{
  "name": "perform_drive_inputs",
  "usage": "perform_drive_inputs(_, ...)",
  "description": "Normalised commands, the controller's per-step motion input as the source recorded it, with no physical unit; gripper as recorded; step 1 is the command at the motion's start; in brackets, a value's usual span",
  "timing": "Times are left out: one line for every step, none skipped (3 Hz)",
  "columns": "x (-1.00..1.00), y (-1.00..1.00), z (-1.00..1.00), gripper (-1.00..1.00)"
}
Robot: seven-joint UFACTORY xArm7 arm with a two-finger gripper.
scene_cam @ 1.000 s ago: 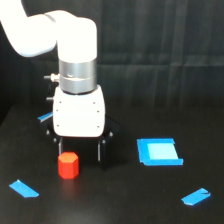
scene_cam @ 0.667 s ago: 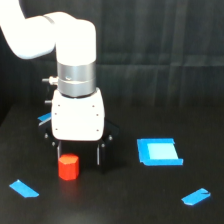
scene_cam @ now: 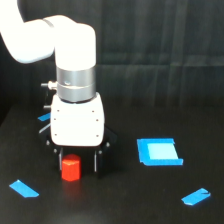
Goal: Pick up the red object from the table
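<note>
Overall, the table (scene_cam: pixel 150 200) is a flat black matte surface filling the lower part of the exterior view, with a dark backdrop behind it. The white arm (scene_cam: pixel 60 45) enters from the upper corner on the exterior view's left, bends down through a silver wrist ring (scene_cam: pixel 75 85) and ends in a boxy white housing (scene_cam: pixel 77 125) low over the table.

The gripper (scene_cam: pixel 79 162) points straight down. Its two dark fingers (scene_cam: pixel 98 162) hang spread apart, one on each side of the red object (scene_cam: pixel 70 167); the jaws are released, not closed on anything. The red object stands upright on the table between the fingers, nearer the one on the exterior view's left. Whether that finger touches it cannot be told; a gap shows on the other side. The housing hides the space directly above the block.

A blue square mark (scene_cam: pixel 159 151) lies flat to the exterior view's right, well apart from the gripper. One blue tape strip (scene_cam: pixel 23 188) lies near the front on the exterior view's left, another (scene_cam: pixel 196 196) at front right. A bit of blue tape (scene_cam: pixel 45 118) shows behind the housing.
</note>
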Motion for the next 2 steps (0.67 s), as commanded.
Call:
perform_drive_inputs(0.00,0.04,-0.24,-1.00)
perform_drive_inputs(0.08,0.13,-0.13,-1.00)
